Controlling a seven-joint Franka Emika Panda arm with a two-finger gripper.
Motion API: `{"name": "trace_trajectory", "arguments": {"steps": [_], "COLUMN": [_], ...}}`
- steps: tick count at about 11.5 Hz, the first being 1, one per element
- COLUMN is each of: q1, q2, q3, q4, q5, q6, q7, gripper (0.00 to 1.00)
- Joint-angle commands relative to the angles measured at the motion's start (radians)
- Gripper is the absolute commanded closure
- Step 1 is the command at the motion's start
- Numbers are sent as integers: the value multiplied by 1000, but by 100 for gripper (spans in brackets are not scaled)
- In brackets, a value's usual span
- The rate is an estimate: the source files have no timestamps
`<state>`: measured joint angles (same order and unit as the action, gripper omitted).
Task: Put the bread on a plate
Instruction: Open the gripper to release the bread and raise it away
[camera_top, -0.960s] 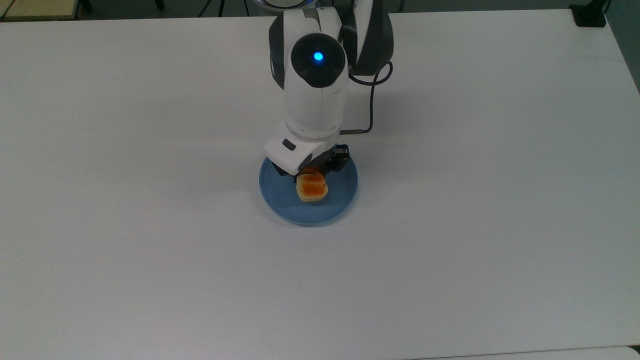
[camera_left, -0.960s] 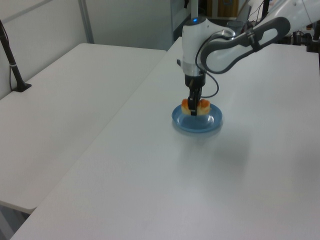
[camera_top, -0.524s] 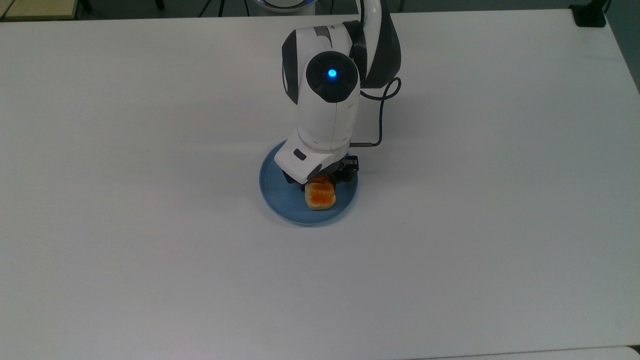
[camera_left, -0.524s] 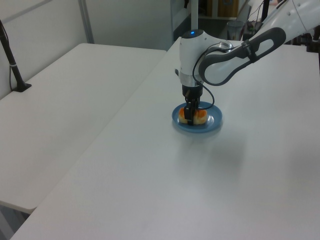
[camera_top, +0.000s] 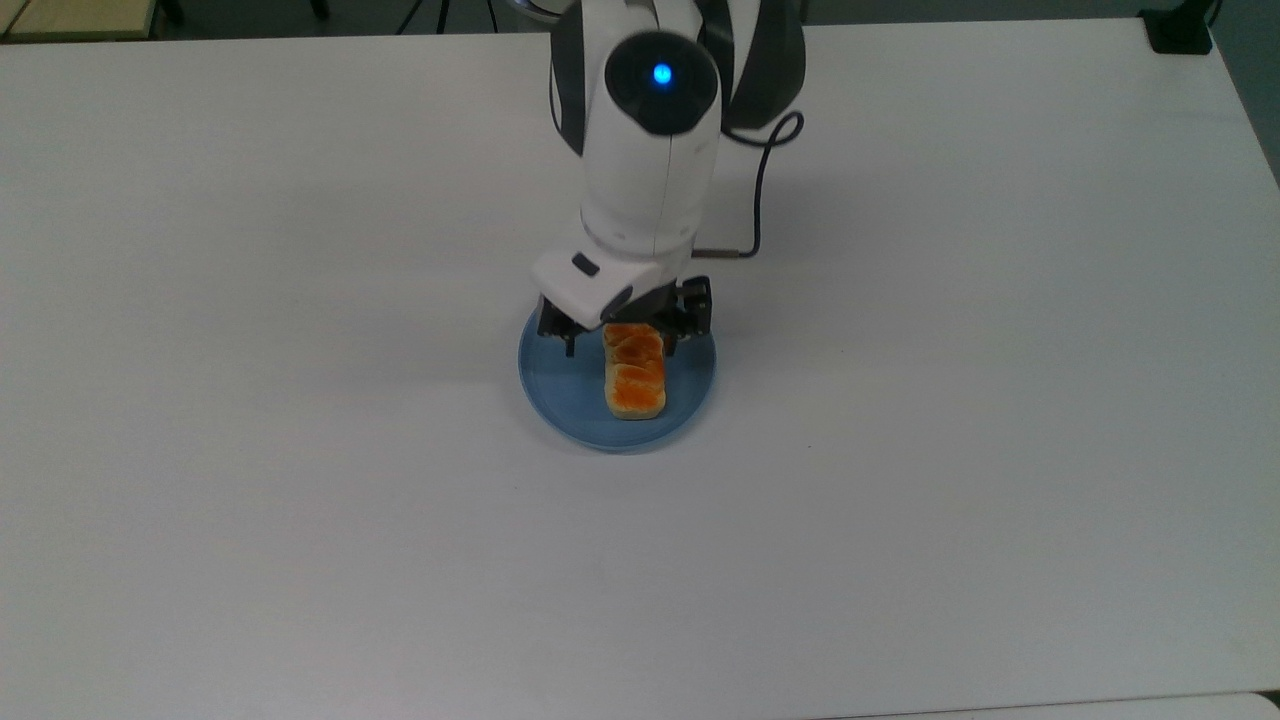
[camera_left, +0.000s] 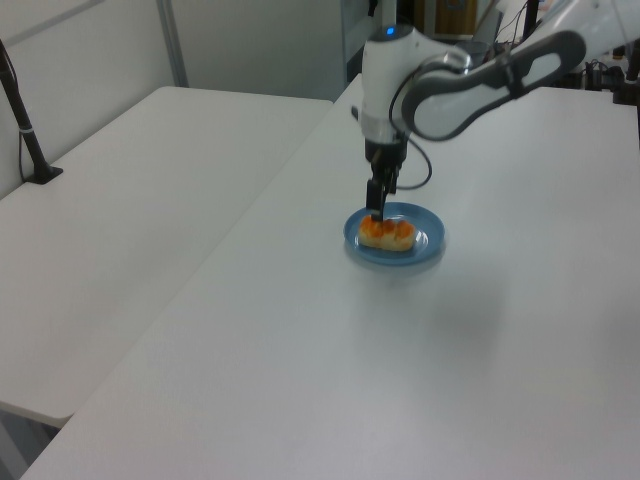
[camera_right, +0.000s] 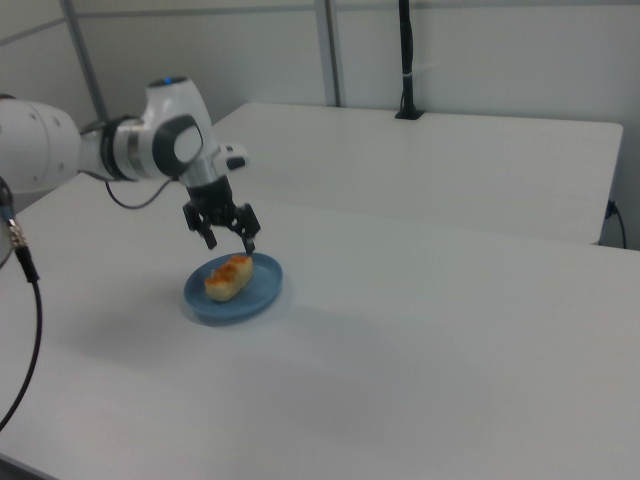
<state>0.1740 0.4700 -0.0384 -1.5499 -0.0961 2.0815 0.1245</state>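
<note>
The bread, an oblong loaf with an orange-brown top, lies flat on the round blue plate in the middle of the white table. My gripper hangs open just above the loaf's far end, with a finger on either side and nothing held. In the left view the bread rests on the plate beneath the raised gripper. The right view shows the open gripper apart from the bread on the plate.
The arm's black cable loops beside the wrist. A black clamp sits at the table's far right corner in the top view. A second white table with a black post adjoins this one.
The gripper lowered the bread onto the plate, let go of it and rose. The loaf now lies flat and free on the plate.
</note>
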Motion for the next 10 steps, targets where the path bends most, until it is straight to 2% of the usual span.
{"name": "trace_trajectory", "arguments": {"steps": [1, 3, 5, 7, 10], "q1": [-14, -45, -57, -89, -102], "q2": [-204, -322, -391, -427, -435], "q3": [-12, -12, -12, -14, -14], "q4": [-35, -33, -33, -35, -22], "q5": [-33, -22, -16, 28, 35], "q6": [-182, -363, -458, -498, -517], "q7": [-54, -149, -137, -138, -138], "gripper": [0, 0, 0, 0, 0]}}
